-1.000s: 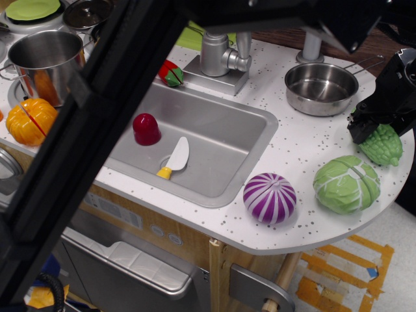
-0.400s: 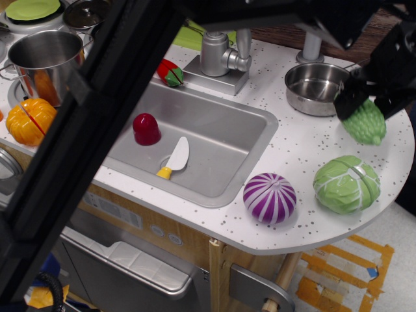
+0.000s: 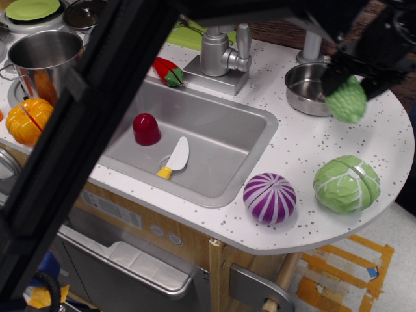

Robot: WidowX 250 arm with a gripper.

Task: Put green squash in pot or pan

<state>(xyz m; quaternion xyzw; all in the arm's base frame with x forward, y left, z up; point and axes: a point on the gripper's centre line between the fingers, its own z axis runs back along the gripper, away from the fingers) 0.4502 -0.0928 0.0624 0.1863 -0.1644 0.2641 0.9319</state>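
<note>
- Since one second ago, the green squash (image 3: 347, 99) has gone from resting on the counter (image 3: 292, 156) near the right edge to hanging in the air, and it has travelled left and toward the back.
- At 0.4 s ago I read it just right of the pan (image 3: 308, 88); now it overlaps the pan's right rim in the camera view.
- I see the gripper (image 3: 354, 78) closed on the squash's upper end, with the lower, tapered part hanging free below the fingers.
- The squash hangs tilted, its tip toward the counter in front of the pan.
- I judge the lift and most of the carry complete. The placement is not yet done.
- My next move calls for a little more travel to the left, so that the squash sits over the pan's middle, then a descent and release.
- Risk: the squash is shorter than the pan is wide, but an off-centre release could leave it on the rim.
- Cabbage (image 3: 346, 184), purple onion (image 3: 269, 197) and sink (image 3: 195, 140) contents are unchanged.
</note>
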